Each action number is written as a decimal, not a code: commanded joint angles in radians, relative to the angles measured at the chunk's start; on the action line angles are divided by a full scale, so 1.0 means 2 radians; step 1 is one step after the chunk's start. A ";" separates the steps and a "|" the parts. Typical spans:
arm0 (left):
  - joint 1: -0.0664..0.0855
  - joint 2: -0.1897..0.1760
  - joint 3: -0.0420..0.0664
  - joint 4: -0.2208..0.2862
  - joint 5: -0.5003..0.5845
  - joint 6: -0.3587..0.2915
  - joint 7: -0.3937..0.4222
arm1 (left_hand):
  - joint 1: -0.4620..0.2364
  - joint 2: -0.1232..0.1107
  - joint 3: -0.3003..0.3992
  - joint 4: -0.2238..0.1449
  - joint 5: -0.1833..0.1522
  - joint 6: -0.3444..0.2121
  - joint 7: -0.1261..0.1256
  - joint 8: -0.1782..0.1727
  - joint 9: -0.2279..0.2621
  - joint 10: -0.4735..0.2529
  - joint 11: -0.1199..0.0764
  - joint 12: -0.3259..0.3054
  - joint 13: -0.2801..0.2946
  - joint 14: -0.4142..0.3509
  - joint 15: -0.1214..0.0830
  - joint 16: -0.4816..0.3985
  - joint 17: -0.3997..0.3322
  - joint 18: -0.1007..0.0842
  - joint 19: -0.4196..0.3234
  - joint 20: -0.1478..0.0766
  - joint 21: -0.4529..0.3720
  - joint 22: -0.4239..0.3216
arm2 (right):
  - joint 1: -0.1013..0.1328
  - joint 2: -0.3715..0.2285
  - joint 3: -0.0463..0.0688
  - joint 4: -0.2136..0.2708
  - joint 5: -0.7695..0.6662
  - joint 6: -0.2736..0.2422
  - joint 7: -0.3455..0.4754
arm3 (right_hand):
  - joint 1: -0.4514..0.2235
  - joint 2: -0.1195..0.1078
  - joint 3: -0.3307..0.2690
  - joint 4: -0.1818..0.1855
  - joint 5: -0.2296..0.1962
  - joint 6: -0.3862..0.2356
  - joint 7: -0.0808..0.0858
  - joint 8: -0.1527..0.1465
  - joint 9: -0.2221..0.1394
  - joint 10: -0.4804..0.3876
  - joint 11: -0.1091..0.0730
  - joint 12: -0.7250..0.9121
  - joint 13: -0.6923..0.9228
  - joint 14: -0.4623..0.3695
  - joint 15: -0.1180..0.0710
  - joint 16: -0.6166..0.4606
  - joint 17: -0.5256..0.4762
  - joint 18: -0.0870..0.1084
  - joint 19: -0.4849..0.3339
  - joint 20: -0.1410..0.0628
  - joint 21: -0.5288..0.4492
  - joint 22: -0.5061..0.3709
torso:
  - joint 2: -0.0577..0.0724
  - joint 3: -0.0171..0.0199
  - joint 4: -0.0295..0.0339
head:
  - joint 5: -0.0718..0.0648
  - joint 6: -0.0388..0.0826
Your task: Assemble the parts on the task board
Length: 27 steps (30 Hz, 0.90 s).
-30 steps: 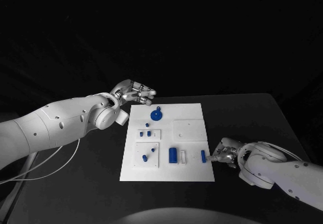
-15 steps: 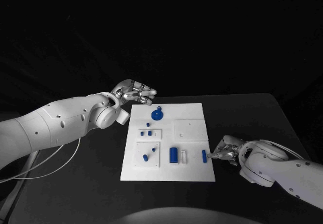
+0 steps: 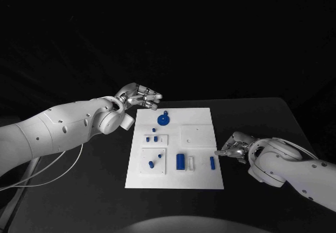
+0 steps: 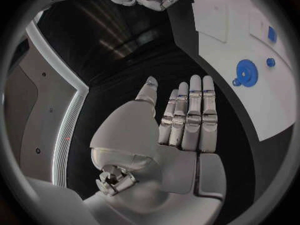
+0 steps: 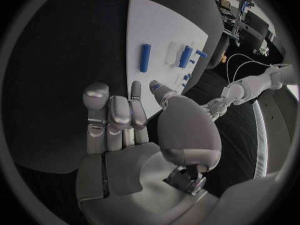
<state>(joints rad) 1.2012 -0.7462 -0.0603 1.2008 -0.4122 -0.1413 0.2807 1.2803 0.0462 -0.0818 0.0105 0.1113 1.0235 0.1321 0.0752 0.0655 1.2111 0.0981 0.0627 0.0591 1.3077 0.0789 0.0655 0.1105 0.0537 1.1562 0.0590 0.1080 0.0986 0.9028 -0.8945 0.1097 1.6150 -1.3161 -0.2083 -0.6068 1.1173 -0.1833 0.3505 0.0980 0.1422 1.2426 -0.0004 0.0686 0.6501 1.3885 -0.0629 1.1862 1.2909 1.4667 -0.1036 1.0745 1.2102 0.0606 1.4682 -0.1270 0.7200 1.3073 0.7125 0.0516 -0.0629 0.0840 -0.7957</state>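
Parts of blue plastic lie and stand on the white rectangular task board (image 3: 199, 174), which rests flat on the black table (image 3: 266, 121) between the two hands. The left hand (image 3: 141, 97) hovers off the board's far corner, fingers extended and close together, palm free, holding nothing; the blue toothed gear (image 3: 163, 120) lies on the board just beyond its fingertips, apart from them. The right hand (image 3: 234, 150) hovers at the board's opposite long edge, fingers partly curled, nothing gripped in it. Its fingertips point at the slim blue bar (image 3: 212, 163) lying just inside that edge, near but not touching. Farther from this hand stand the larger blue cylinder (image 3: 180, 161), then several small blue pegs (image 3: 151, 164) in raised white square plates.
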 commanded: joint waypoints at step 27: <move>0.000 0.004 0.000 0.000 0.003 0.006 -0.003 | 0.002 0.003 -0.001 -0.002 0.001 -0.001 0.002 0.000 0.000 -0.005 0.002 -0.002 0.001 -0.003 -0.002 -0.001 -0.001 -0.003 -0.003 0.000 0.001 -0.001 | 0.000 0.042 0.002 -0.022 -0.011 0.110 -0.049 | -0.021 -0.010 0.009 0.017 -0.041 -0.024 0.004 -0.003 0.092 -0.016 0.002 -0.018 -0.012 -0.003 -0.001 -0.017 -0.004 -0.006 0.017 -0.001 -0.030 0.037 | 0.000 0.0010 -0.0006 | -0.001 -0.001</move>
<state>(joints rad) 1.2012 -0.7414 -0.0610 1.1988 -0.4118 -0.1400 0.2702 1.2803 0.0461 -0.0818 0.0105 0.1113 1.0235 0.1321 0.0752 0.0654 1.2073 0.1018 0.0627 0.0591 1.3077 0.0789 0.0655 0.1097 0.0537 1.1562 0.0590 0.1080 0.0978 0.9025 -0.8127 0.1137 1.5729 -1.3119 -0.0225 -0.6879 1.0868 -0.2025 0.3659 0.1353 0.0648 1.2008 0.0064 0.0686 0.8349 1.3633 -0.0590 1.1531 1.2672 1.4628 -0.1071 1.0452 1.2040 0.0605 1.4647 -0.1301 0.6656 1.3073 0.7133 0.0533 -0.0635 0.0809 -0.7983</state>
